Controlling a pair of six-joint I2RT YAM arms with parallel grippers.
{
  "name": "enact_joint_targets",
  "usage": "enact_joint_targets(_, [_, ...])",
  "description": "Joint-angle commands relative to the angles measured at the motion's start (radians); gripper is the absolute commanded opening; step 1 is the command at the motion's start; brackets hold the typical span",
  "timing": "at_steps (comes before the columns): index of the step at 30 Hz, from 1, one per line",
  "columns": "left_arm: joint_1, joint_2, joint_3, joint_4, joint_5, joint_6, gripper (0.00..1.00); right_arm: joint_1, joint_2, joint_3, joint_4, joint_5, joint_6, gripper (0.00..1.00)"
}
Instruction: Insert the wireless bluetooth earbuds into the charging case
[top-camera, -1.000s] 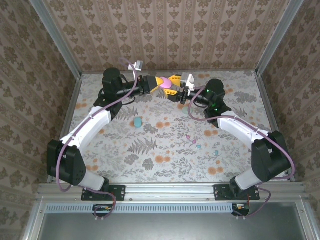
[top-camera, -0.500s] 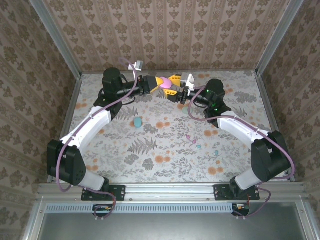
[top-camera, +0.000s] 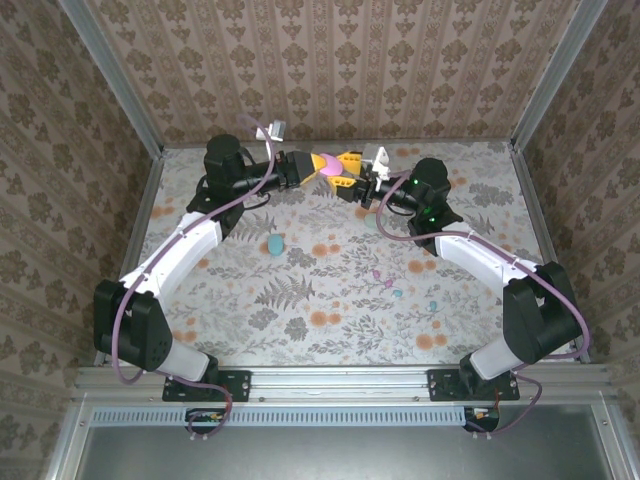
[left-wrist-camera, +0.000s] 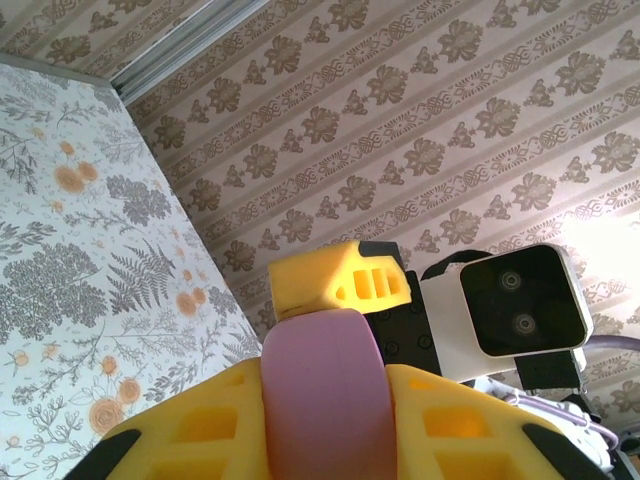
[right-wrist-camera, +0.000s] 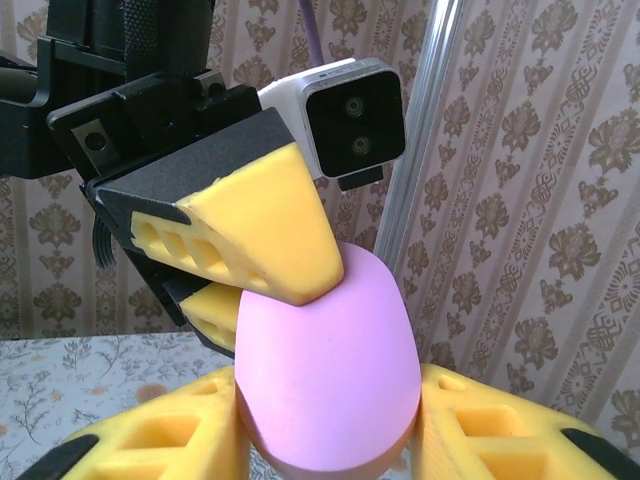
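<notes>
At the back of the table, raised above it, a pink egg-shaped charging case is held between both grippers. My left gripper is shut on it from the left; in the left wrist view its yellow fingers press both sides of the case. My right gripper grips the same case from the right, with its fingers against both sides. Four tiny earbuds lie loose on the table: two pink ones, a light blue one and a mint one.
A blue egg-shaped case lies left of centre on the floral table. A pale case sits below the right gripper. Patterned walls and metal corner posts close in the back and the sides.
My right gripper's fingers have closed in on the pink case. Both arms stay in nearly the same place at the back.
</notes>
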Motion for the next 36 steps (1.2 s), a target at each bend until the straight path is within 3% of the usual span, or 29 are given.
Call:
enact_joint_targets(1, [-0.005,-0.043,0.025,-0.009,0.007,0.060,0.42,0.002,0.002,0.026,0.013,-0.035,0.042,0.38])
enact_joint_targets(3, [-0.002,-0.063,0.018,-0.029,-0.012,0.124,0.61,-0.001,-0.006,0.039,-0.038,-0.064,0.054,0.36])
enact_joint_targets(6, [-0.002,-0.109,0.006,-0.087,-0.039,0.295,0.73,-0.018,-0.011,0.090,-0.194,-0.143,0.101,0.37])
enact_joint_targets(9, [-0.005,-0.179,-0.053,-0.090,-0.055,0.522,0.80,-0.029,-0.013,0.120,-0.292,-0.221,0.136,0.35])
enact_joint_targets(14, [-0.015,-0.313,-0.239,0.042,-0.050,0.906,0.84,-0.036,-0.032,0.118,-0.319,-0.313,0.182,0.35])
enact_joint_targets(17, [-0.009,-0.318,-0.259,-0.003,-0.021,1.005,0.82,-0.036,-0.049,0.118,-0.339,-0.350,0.185,0.35])
enact_joint_targets(21, [-0.014,-0.264,-0.232,-0.040,0.045,1.008,0.80,-0.036,-0.064,0.110,-0.342,-0.382,0.182,0.35])
enact_joint_targets(29, [-0.032,-0.244,-0.243,-0.019,0.062,1.036,0.80,-0.035,-0.082,0.101,-0.393,-0.406,0.133,0.35])
enact_joint_targets(33, [-0.058,-0.216,-0.222,-0.033,0.096,1.021,0.62,-0.029,-0.089,0.092,-0.393,-0.425,0.109,0.36])
enact_joint_targets(36, [-0.068,-0.204,-0.213,-0.032,0.109,1.015,0.61,-0.027,-0.089,0.092,-0.406,-0.421,0.093,0.36])
